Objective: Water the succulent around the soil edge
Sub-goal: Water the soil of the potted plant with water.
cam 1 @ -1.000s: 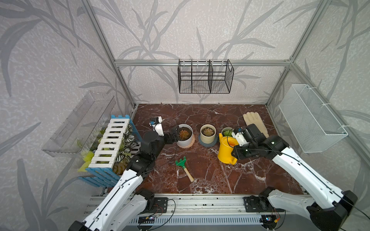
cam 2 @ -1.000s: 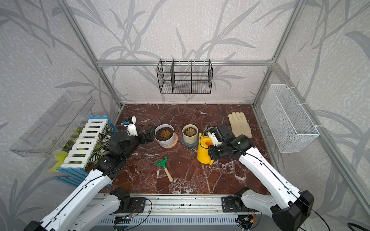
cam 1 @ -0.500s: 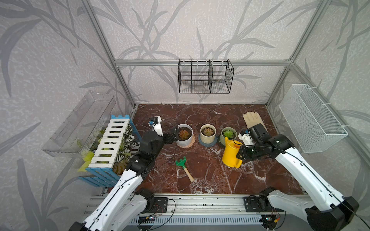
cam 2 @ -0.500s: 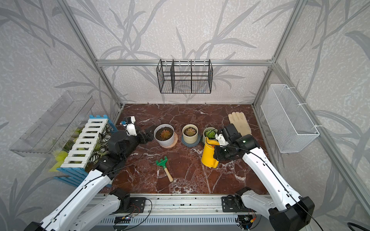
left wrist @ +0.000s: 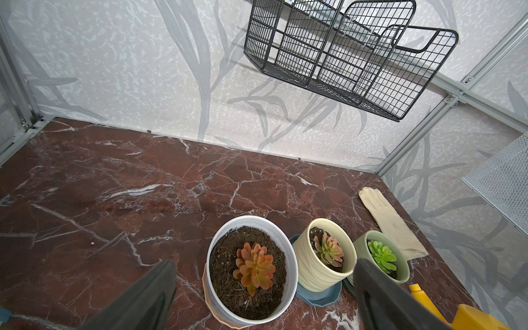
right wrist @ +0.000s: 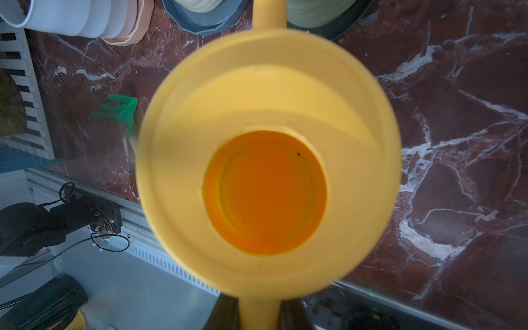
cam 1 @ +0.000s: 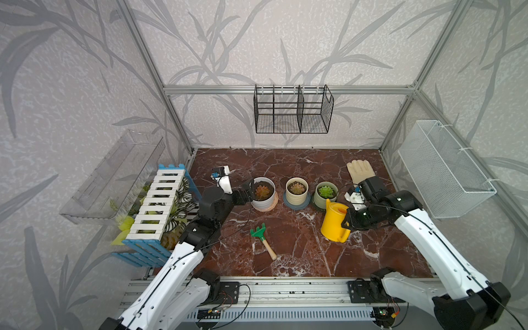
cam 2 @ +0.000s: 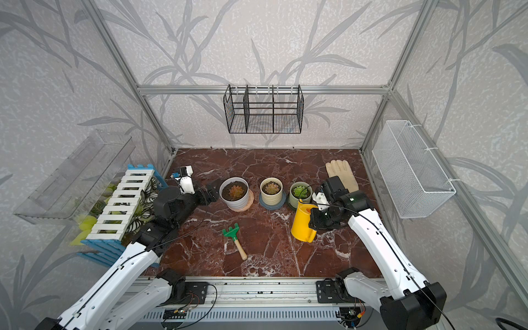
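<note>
Right gripper (cam 1: 346, 222): fingers clamped on the handle of the yellow watering can (cam 1: 333, 221). The can is upright at 5 o'clock of the green succulent (cam 1: 325, 191), with its spout just beside that pot. Left gripper (cam 1: 248, 190): fingers spread wide, holding nothing, at 9 o'clock of the white pot (cam 1: 261, 204). Green rake (cam 1: 261, 238) lies on the worktop (cam 1: 285, 165).
</note>
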Robot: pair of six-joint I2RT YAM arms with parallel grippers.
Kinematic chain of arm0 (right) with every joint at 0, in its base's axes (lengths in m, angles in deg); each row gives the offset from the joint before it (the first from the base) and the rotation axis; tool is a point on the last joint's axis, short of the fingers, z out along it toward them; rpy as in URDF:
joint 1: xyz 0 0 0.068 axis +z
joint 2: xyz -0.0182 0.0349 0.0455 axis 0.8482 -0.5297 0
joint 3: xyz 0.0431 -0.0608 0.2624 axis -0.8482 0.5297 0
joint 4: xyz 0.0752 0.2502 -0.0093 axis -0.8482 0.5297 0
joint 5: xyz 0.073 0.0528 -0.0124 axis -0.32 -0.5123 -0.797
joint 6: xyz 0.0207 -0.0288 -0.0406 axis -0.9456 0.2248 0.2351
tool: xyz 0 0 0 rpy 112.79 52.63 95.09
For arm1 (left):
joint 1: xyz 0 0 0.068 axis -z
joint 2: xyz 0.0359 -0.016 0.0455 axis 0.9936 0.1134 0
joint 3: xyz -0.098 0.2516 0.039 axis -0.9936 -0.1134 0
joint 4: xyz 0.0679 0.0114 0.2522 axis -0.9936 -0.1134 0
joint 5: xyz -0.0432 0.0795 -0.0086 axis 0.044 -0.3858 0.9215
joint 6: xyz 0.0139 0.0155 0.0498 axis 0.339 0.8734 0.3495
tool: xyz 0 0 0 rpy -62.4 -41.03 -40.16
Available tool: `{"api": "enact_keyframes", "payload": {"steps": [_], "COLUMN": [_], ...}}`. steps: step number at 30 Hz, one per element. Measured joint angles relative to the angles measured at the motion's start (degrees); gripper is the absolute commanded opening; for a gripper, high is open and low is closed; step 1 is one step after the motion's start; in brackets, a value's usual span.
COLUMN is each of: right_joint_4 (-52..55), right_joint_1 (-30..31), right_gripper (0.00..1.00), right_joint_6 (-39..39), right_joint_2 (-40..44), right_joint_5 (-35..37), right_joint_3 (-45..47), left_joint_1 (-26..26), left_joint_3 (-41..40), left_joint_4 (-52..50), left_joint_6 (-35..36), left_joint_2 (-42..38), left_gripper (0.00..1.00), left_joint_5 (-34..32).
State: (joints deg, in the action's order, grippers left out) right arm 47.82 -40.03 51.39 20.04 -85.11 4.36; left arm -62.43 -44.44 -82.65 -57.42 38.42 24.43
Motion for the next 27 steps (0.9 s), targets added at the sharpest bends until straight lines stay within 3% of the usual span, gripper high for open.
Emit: {"api": "enact_keyframes", "payload": {"steps": [27], "right_joint_4": [-1.92], "right_joint_1": [-0.13], "right_gripper": [0.00], "right_joint_6": [2.62], "right_joint_2": [-2.89], "right_joint_5": [-7.21], "right_joint_3": [-0.28], "left_joint_1": [-1.27], "left_joint_3": [0.00], "left_joint_4": [0.02], "left_joint_6": [-0.37], "left_joint_2": [-0.35], "left_gripper": [1.00], "left_joint_5": [1.11]}}
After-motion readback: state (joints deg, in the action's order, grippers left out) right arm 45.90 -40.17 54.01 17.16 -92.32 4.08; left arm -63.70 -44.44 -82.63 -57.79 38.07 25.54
